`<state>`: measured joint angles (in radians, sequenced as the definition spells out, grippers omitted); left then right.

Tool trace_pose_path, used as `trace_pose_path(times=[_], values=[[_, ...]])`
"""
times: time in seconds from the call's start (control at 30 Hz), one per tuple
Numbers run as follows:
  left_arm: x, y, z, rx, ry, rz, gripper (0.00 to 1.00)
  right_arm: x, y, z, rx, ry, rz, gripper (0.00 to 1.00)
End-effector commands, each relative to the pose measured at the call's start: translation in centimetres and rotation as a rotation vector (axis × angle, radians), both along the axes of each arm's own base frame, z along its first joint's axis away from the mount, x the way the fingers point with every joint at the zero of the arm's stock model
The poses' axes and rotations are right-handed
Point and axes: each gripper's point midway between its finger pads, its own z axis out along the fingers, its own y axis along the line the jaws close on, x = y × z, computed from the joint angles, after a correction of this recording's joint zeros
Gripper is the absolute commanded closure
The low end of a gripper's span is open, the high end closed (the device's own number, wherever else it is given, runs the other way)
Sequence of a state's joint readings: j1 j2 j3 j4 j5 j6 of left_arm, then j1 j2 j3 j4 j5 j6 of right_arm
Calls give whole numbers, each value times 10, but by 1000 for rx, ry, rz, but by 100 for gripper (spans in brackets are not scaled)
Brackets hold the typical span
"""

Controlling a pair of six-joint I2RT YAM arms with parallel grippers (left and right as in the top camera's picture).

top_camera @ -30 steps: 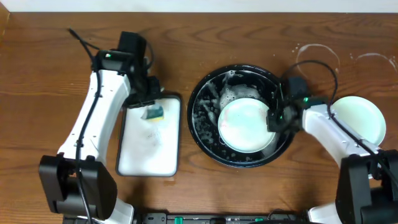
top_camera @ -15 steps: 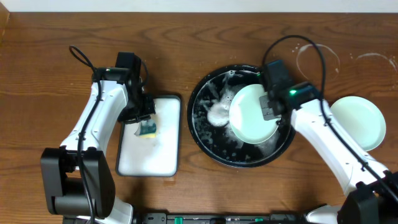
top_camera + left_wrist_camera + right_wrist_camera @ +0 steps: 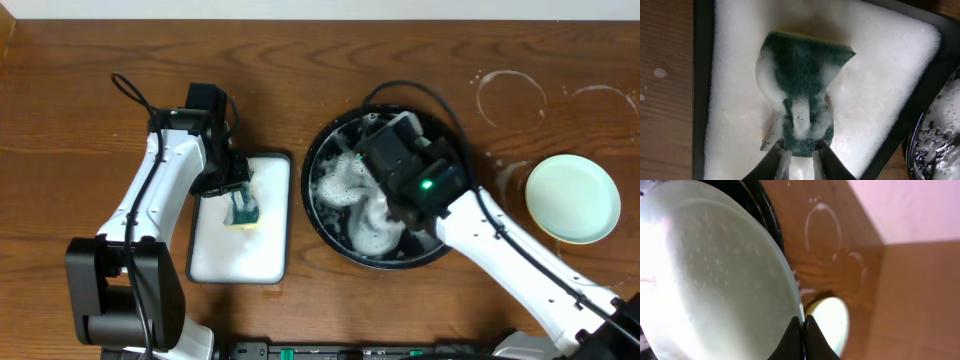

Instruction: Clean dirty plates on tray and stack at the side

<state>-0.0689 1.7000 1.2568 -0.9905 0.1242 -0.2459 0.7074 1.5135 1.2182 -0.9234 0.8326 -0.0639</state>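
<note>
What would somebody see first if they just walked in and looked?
Probably the foamy black tray in the middle, where the right gripper pinches a pale plate by its rim. Next, the green sponge sitting in suds on the white tray at left, the left gripper slightly open just above it.

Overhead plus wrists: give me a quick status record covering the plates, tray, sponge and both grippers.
held plate: pale, tilted on edge at the tray, pinched at its rim
right gripper: shut on the held plate
side plate: pale mint, flat on the table, right of the tray
tray: black, soapy foam inside
sponge: green, foamy, lying in the white tray
left gripper: at the sponge's near end, jaws slightly apart, grip unclear
</note>
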Motion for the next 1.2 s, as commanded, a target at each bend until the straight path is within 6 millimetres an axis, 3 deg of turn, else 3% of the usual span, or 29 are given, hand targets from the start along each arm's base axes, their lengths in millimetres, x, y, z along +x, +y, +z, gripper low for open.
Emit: trace_pose_path(times=[0.0,0.23,0.33,0.57,0.63,0.7,0.77,0.8,1.17], values=[[-1,3,-2,11,9,-9,79,2,1,31,-141,-76,54,99],[-1,3,-2,11,9,-9,78,0,10,36,-165,-98,82,99],[-1,3,-2,11,9,-9,63,0,10,36,-201,-75,111,99],[-1,3,-2,11,9,-9,47,0,11,36,-232,-55,141,99],[-1,3,-2,11,9,-9,43,2,13,37,-212,-71,132,99],[-1,3,-2,11,9,-9,32,4,15,37,-174,-93,118,99],[-1,3,-2,11,9,-9,31,4,20,35,-146,-88,126,99],[-1,3,-2,11,9,-9,23,4,22,33,-131,-82,134,99],[-1,3,-2,11,9,-9,20,4,26,29,-107,-68,148,99]])
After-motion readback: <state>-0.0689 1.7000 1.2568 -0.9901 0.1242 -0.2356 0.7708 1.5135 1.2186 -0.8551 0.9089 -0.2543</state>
